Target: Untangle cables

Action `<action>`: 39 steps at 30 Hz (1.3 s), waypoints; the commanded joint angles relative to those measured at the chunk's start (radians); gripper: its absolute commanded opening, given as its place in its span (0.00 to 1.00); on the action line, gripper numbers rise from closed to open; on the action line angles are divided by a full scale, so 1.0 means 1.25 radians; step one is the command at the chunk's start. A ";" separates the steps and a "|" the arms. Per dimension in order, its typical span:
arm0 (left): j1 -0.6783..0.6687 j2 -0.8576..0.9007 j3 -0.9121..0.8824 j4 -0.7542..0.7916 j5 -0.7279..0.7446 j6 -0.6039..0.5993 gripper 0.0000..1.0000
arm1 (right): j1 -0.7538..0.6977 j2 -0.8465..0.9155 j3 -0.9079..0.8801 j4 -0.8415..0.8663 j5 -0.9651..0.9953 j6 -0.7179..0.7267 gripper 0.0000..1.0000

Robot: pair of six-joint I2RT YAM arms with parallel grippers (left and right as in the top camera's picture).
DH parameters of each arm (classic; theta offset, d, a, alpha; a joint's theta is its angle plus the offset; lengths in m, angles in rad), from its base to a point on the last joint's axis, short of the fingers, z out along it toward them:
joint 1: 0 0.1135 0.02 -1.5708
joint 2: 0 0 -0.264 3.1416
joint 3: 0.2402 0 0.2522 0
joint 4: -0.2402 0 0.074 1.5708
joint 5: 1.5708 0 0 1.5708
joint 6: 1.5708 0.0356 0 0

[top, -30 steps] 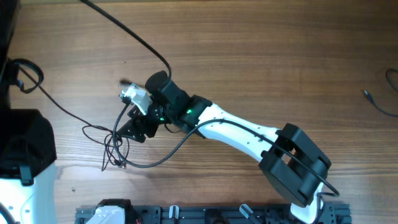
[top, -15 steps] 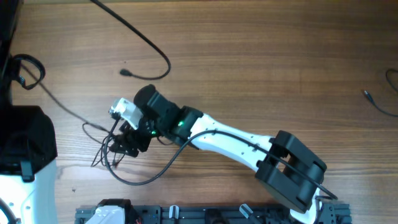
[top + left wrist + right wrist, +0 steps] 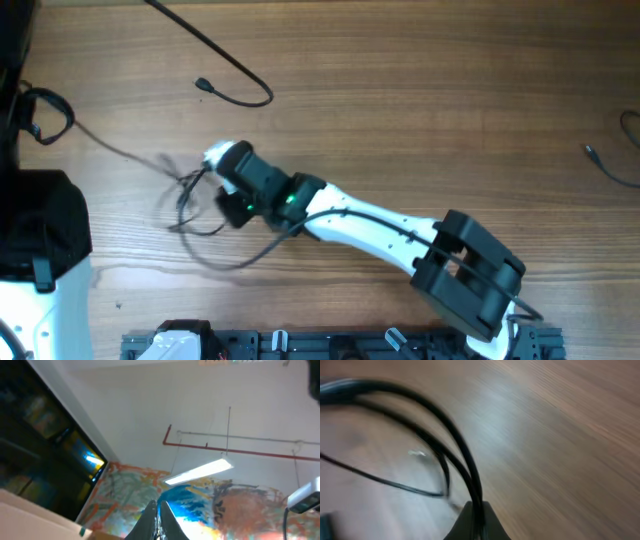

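Right wrist view: right end effector (image 3: 475, 519) pinched closed on two black cables (image 3: 473, 485); left end effector (image 3: 158, 521) closed on a thin cable.

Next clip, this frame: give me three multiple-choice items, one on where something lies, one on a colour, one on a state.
1. In the overhead view, the tangled cables lie:
A. left of the table's middle, at the right gripper
B. inside a box
C. on the floor

2. The cables are:
A. red
B. black
C. yellow

3. The right gripper is:
A. open above the cables
B. out of view
C. shut on the cables

Key: 1 A, the overhead view shows the bunch there on the wood. 2 B, both views show dark cords. 3 C, the right wrist view shows cords pinched between closed fingers.
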State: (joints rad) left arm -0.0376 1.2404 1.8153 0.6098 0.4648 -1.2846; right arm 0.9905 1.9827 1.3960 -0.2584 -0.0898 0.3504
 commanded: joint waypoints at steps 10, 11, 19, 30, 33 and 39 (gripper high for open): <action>0.097 -0.008 0.015 -0.356 0.043 0.337 0.04 | -0.410 0.018 -0.002 -0.399 0.148 0.083 0.04; 0.114 -0.008 0.015 -0.378 0.043 0.343 0.04 | -0.443 0.018 -0.002 -0.418 0.138 0.081 0.04; 0.298 -0.013 0.015 -0.459 0.043 0.352 0.04 | -0.630 0.018 -0.002 -0.501 0.076 0.071 0.04; 0.562 -0.022 0.015 -0.641 -0.002 0.355 0.04 | -0.771 0.018 -0.002 -0.538 0.065 0.033 0.04; 0.562 -0.017 0.015 -0.699 -0.012 0.355 0.04 | -0.793 0.018 -0.002 -0.533 -0.042 -0.003 0.04; 0.520 0.000 0.015 -0.834 -0.007 0.356 0.04 | -0.798 0.014 0.001 -0.436 -0.657 -0.273 0.04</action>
State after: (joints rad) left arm 0.6476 1.2270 1.8217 -0.3672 0.4641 -0.8642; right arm -0.0208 1.9888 1.3956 -0.8486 -0.3489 0.2565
